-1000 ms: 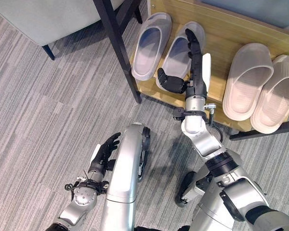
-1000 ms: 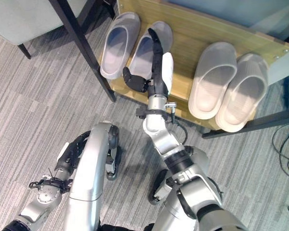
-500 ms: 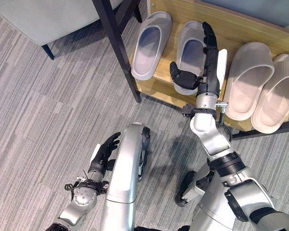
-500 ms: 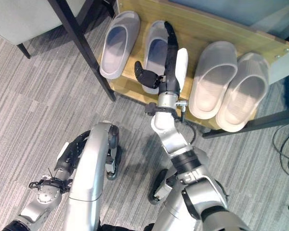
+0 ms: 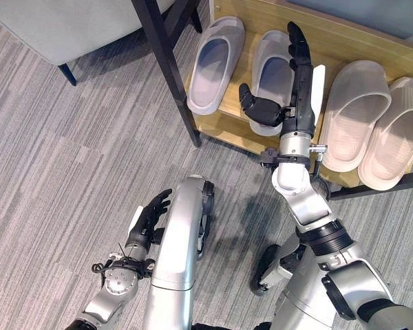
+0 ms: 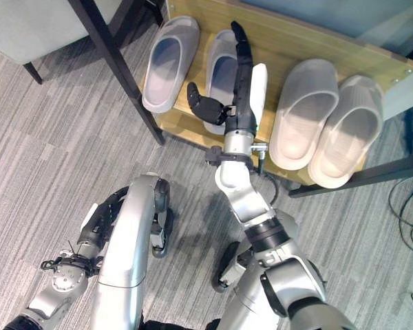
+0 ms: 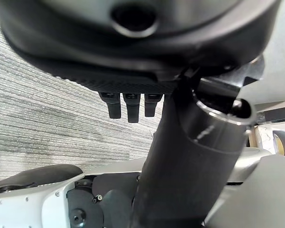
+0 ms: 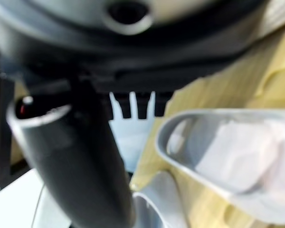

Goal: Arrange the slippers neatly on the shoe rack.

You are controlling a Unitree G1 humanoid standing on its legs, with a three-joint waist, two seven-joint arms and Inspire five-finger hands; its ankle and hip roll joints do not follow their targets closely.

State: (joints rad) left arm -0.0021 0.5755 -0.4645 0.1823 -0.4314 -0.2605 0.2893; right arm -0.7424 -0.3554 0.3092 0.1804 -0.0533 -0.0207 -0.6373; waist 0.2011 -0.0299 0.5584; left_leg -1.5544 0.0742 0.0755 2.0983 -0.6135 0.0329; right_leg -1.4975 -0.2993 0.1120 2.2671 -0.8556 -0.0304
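Note:
Two pairs of slippers lie toes-back on the wooden shoe rack (image 5: 323, 38). The grey pair is on the left: one slipper (image 5: 214, 65) near the rack's left end and a second grey slipper (image 5: 270, 69) beside it. A beige pair (image 5: 354, 113) (image 5: 398, 130) lies on the right. My right hand (image 5: 297, 103) is open over the second grey slipper, with straight fingers along its right side and the thumb spread above its heel. The right wrist view shows a grey slipper (image 8: 228, 156) close by. My left hand (image 5: 148, 221) hangs low over the carpet, open and idle.
A black furniture leg (image 5: 168, 69) slants down just left of the rack's front corner. A grey upholstered seat (image 5: 69, 24) stands at the back left. Striped grey carpet (image 5: 69, 151) covers the floor in front of the rack.
The second grey slipper, angled a second ago, has swung right and now lies at a slight angle to its mate. My right hand moved right with it, then drifted slightly left.

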